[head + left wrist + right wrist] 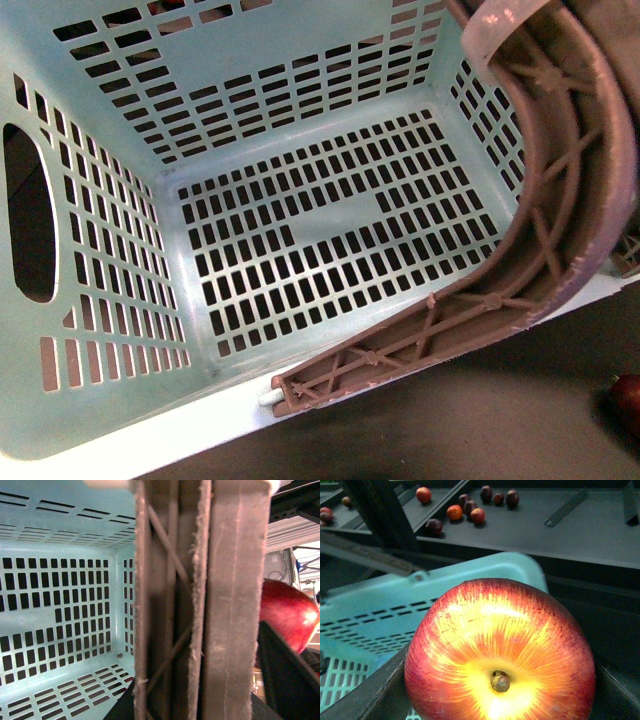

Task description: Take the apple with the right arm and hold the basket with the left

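Dark desk (pixel 480 420) under teal basket (pixel 120 420); grey-brown handle (pixel 560 200) arcs over right side, dark fruit (pixel 627 400) at edge.
Left wrist: handle fills your view between left fingers (pixel 285 680), probably clamped; apple (pixel 287 612) just beyond.
Right wrist: right fingers (pixel 365 700) grip apple near basket rim; small fruits (pixel 470 512) on shelf (pixel 580 530) behind.

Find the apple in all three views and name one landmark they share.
Front view: apple not clearly in it; a dark red sliver sits at the right edge, cannot tell what.
Left wrist view: apple beside the brown handle, partly hidden by it.
Right wrist view: apple fills the foreground, close to the camera.
Shared landmark: the pale blue slotted basket.
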{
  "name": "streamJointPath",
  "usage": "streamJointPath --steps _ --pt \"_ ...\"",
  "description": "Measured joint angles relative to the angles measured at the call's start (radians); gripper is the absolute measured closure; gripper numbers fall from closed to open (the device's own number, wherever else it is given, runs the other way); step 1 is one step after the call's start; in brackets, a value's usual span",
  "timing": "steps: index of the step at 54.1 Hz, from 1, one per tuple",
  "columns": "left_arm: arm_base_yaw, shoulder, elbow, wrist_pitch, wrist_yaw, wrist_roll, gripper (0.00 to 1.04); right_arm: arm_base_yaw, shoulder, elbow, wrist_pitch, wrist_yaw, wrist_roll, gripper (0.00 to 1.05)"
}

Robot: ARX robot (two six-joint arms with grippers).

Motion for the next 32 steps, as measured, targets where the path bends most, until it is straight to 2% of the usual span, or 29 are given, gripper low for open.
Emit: streamJointPath --steps 8,19,26,32 --pt "0.0 0.0 0.0 0.0 0.002 -0.001 0.9 0.051 0.0 -0.044 -0.014 0.007 0.001 0.24" --pt "0.0 0.0 0.0 0.0 -0.002 0.0 0.9 0.077 -0.01 -0.091 -0.033 0.017 0.002 0.24" --pt "0.0 0.0 0.0 0.0 0.0 0.0 0.9 0.082 -0.029 -0.105 -0.035 0.031 0.004 0.08" --pt "0.0 0.0 0.0 0.0 0.0 0.0 0.9 0.064 -0.07 -0.105 -0.029 0.051 0.017 0.09"
